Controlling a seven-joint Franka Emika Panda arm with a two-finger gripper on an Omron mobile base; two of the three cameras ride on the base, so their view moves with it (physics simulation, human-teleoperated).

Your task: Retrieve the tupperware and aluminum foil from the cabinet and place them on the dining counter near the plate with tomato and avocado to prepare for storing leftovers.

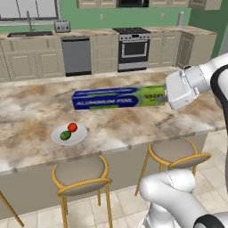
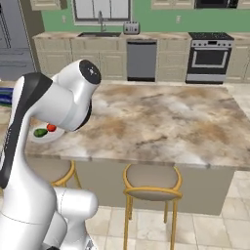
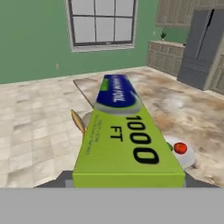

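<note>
I hold the aluminum foil [image 1: 119, 97] by its lime-green end, with my gripper [image 1: 165, 99] clamped across that end and the carton reaching out level to the left, blue section farthest from me. It hangs above the dining desk [image 1: 133, 129], not yet resting on it. The plate [image 1: 57, 135] with the tomato [image 1: 72, 127] and the avocado [image 1: 65, 135] sits on the desk, nearer the stool side and a little left of the carton's blue end. In the hand view the carton runs away from me, and the plate [image 3: 189, 158] lies to its right.

Step in hand, as I judge it: set the foil down near the plate.

1. Keep the carton level. It is long and gripped at one end, so the far end will sag or swing if I tilt the wrist or move fast.
2. Carry it toward the plate side, but stop with the blue end beside the plate, not over it. A sweep across the rim could knock the tomato off.
3. Lower until the carton's full underside meets the stone. Landing one end first may twist it in my grip.
4. Part the jaws only once it lies flat, then withdraw along the carton's axis so that I do not drag it.

I cannot locate the tupperware here; that item remains to be handled.
</note>
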